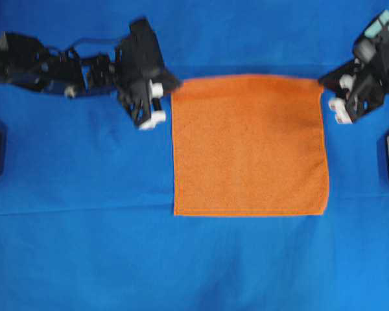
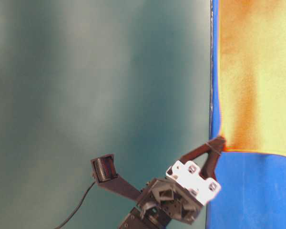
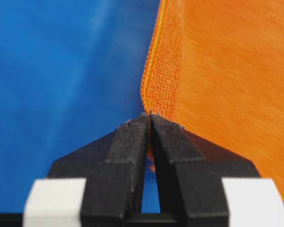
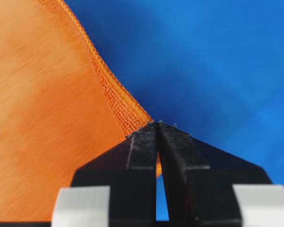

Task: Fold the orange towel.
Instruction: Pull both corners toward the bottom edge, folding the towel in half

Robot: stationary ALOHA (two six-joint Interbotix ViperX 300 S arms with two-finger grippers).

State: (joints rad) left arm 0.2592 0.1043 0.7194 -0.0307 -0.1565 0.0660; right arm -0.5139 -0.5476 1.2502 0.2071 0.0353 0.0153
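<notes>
My two grippers each pinch a far corner of the orange towel, which lies spread on the large blue cloth covering the work surface.

My left gripper has its black fingers pressed together, the towel's rounded corner caught between their tips; the orange fabric rises from that pinch and falls away toward the rest of the towel. In the overhead view this gripper sits at the towel's upper left corner, its arm reaching in across the blue cloth from the left.

My right gripper is likewise clamped on the towel, the stitched hem running straight into the closed fingertips. Seen from overhead, this gripper meets the towel's upper right corner, with the arm just beside the towel's right edge.

The towel's near edge lies flat on the blue cloth, hem straight, with both near corners resting down. Its far edge, strung between my two grips, looks slightly lifted.

The table-level view shows one gripper holding a towel corner; which arm it belongs to I cannot tell.
</notes>
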